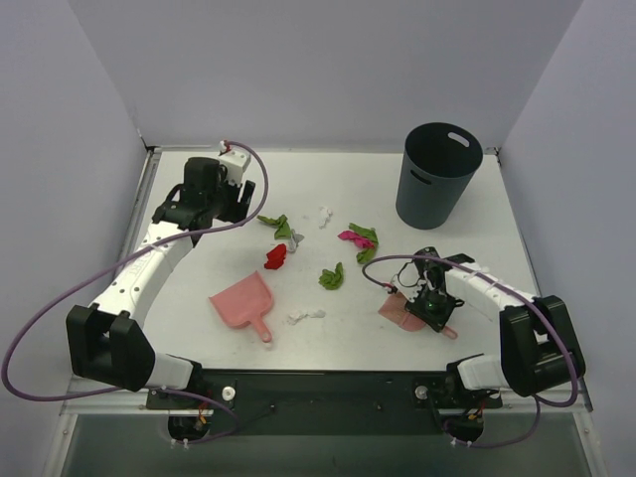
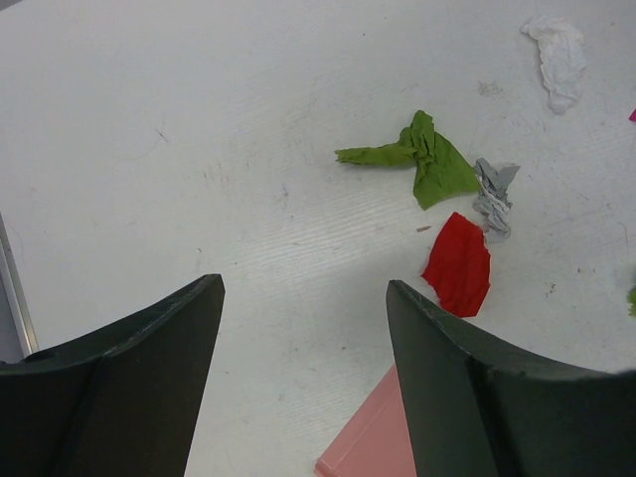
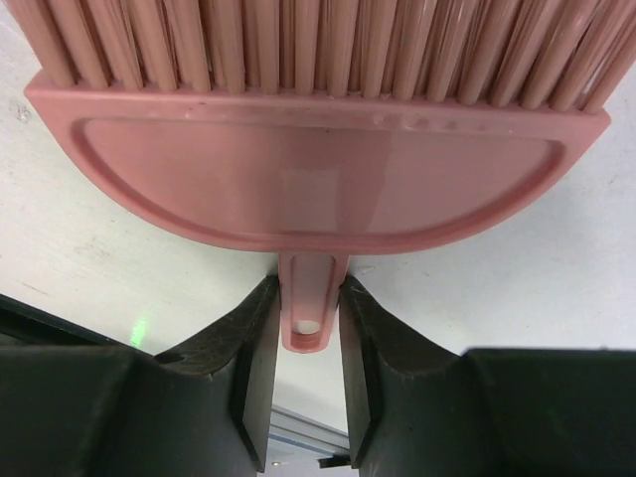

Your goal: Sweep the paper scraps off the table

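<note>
— What are we holding?
— Our right gripper [image 3: 308, 298] is clamped on the brush [image 3: 318, 179] handle. Our left gripper [image 2: 305, 288] is spread wide, with nothing in it.
— And the scraps [image 2: 427, 159]?
— On the table [image 2: 149, 149] just ahead of our left gripper, by the dustpan [image 2: 373, 442], apart from the brush.

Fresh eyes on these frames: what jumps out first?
Bright paper scraps lie scattered across the middle of the white table, with a pink dustpan on their near side. At the near right, the right gripper pinches the pink brush by its handle; a dark bin stands at the far right.
</note>
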Robot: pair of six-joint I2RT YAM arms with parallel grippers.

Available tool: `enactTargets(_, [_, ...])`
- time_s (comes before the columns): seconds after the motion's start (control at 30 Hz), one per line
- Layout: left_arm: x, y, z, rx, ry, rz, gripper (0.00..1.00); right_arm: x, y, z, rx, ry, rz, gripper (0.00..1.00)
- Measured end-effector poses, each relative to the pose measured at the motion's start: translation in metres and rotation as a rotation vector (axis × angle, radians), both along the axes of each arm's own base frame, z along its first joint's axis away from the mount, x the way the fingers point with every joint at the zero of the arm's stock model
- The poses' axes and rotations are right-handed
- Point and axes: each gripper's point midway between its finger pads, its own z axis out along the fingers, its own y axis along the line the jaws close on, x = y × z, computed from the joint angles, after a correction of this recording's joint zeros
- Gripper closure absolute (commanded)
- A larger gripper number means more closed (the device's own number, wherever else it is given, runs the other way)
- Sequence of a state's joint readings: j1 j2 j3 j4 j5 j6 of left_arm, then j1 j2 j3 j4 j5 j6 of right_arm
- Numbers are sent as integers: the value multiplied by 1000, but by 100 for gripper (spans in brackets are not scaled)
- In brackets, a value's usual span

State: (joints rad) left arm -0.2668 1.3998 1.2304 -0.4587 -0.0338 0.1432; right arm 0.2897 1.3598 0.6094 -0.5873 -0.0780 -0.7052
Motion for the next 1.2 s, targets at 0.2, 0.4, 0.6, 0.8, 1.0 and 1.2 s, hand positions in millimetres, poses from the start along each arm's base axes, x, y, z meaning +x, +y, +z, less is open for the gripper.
enactTargets(0.2, [-2,-6,-1,-20,9,-28,26,4,-2,3,2,-29,14,100])
enactTargets(0.4, [-19,-47,-1,-154,61,-180,26,23,-5,37,41,-178,-29,100])
enactTargets(0.6, [-62,-124,5,-301,140,-447,26,33,6,93,124,-345,25,100])
enactTargets(0.8, [-115,-199,-1,-463,291,-714,28,18,11,112,155,-321,88,100])
enactTargets(1.0, [-142,-259,-9,-675,479,-843,27,33,35,147,203,-378,170,100])
enactTargets(1.2, [-147,-300,-10,-771,579,-888,26,43,57,165,239,-403,219,100])
